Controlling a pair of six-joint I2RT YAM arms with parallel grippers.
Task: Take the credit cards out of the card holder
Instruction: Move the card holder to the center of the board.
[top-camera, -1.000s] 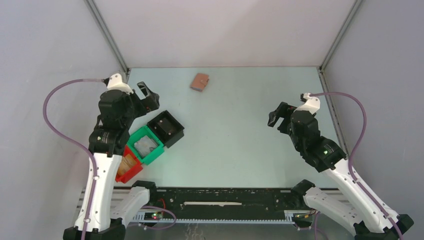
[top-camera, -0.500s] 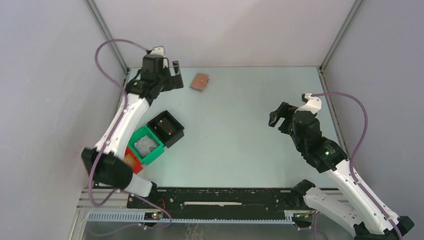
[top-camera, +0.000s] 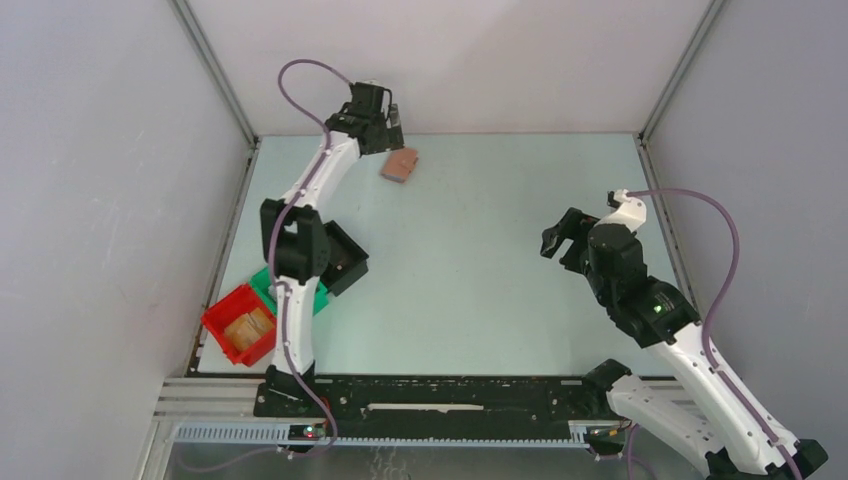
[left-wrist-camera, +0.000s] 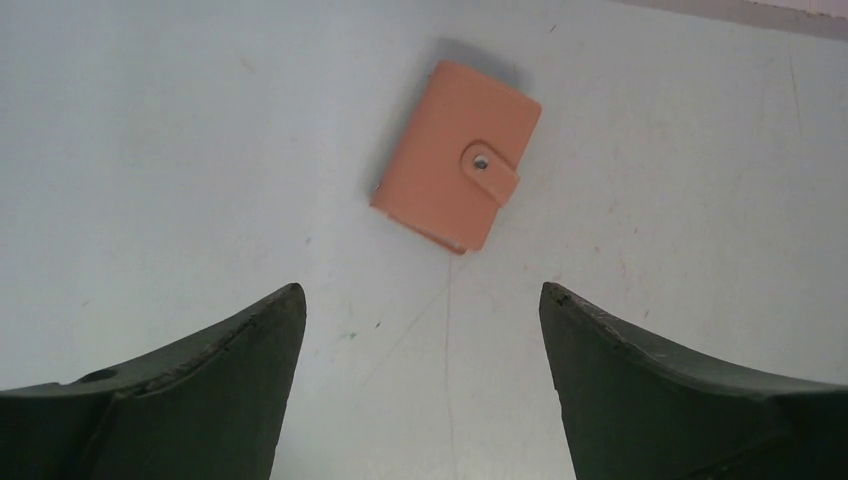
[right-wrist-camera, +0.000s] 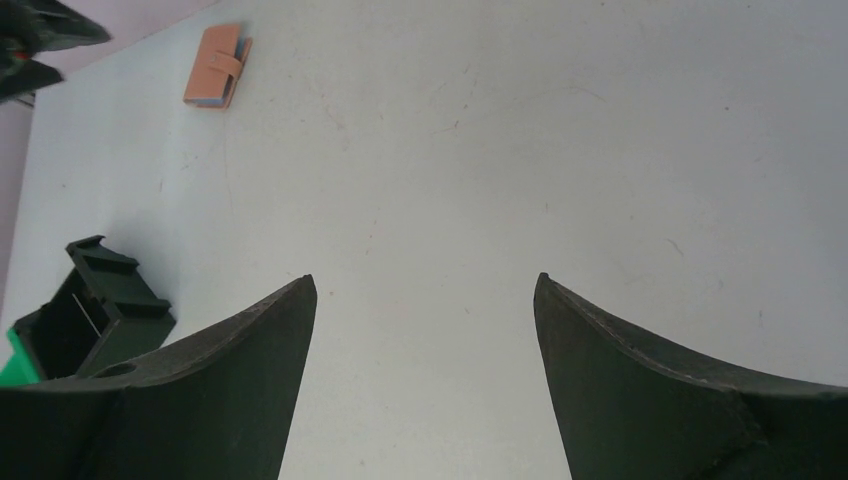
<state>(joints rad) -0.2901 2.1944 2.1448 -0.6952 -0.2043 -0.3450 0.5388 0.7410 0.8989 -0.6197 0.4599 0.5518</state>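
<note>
Pale table (top-camera: 480, 250) lying beneath both arms. Card holder (left-wrist-camera: 455, 155) lying flat and closed, tab snapped, near far edge, left of centre. Left gripper (left-wrist-camera: 420, 300) hovering just beside it, jaws spread wide, gripping nothing. Right gripper (right-wrist-camera: 425, 285) hanging well apart at right side, jaws likewise spread, empty.

no readable text, labels, brands or numbers anywhere, card holder (left-wrist-camera: 456, 155) plain, bins unmarked
</note>
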